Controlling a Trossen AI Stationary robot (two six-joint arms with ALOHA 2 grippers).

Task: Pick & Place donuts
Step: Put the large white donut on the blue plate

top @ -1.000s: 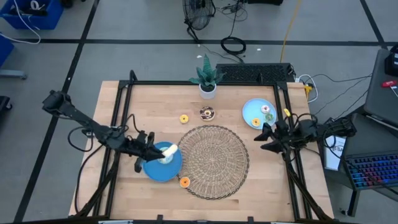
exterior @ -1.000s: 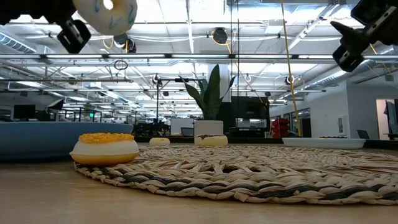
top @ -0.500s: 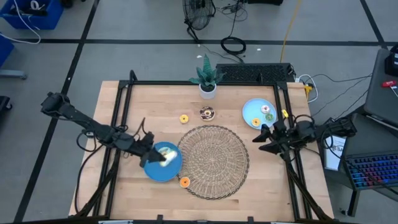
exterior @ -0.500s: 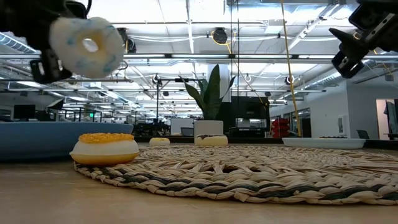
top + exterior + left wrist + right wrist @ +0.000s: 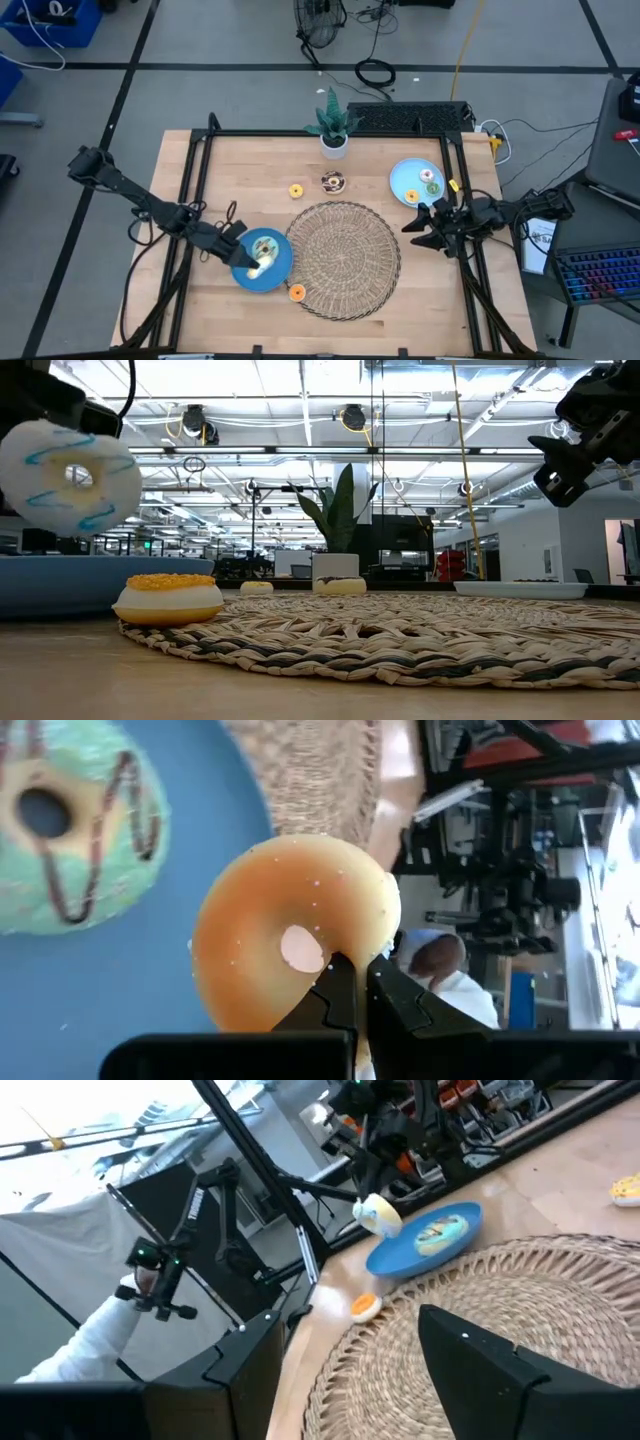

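You see left gripper [image 5: 350, 995] pinching white donut [image 5: 68, 477] by ring, now lowered from high carry to just above left plate [image 5: 276, 270], beside mint donut [image 5: 75, 830] already there. Release looks next. Orange donut [image 5: 168, 598] sits at mat [image 5: 343, 258] edge. Farther right, right gripper [image 5: 424, 226] hovers spread, empty.

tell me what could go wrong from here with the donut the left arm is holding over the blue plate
1. The left gripper pinches the white-iced toy donut only at one edge of the ring, fingers shut through its hole, so it could twist or slip out.
2. A mint-iced donut with brown zigzag already lies on the round blue plate, close beside it; a drop may land on top of it or bounce off.
3. The small orange-iced donut sits just off the plate, easy to bump.
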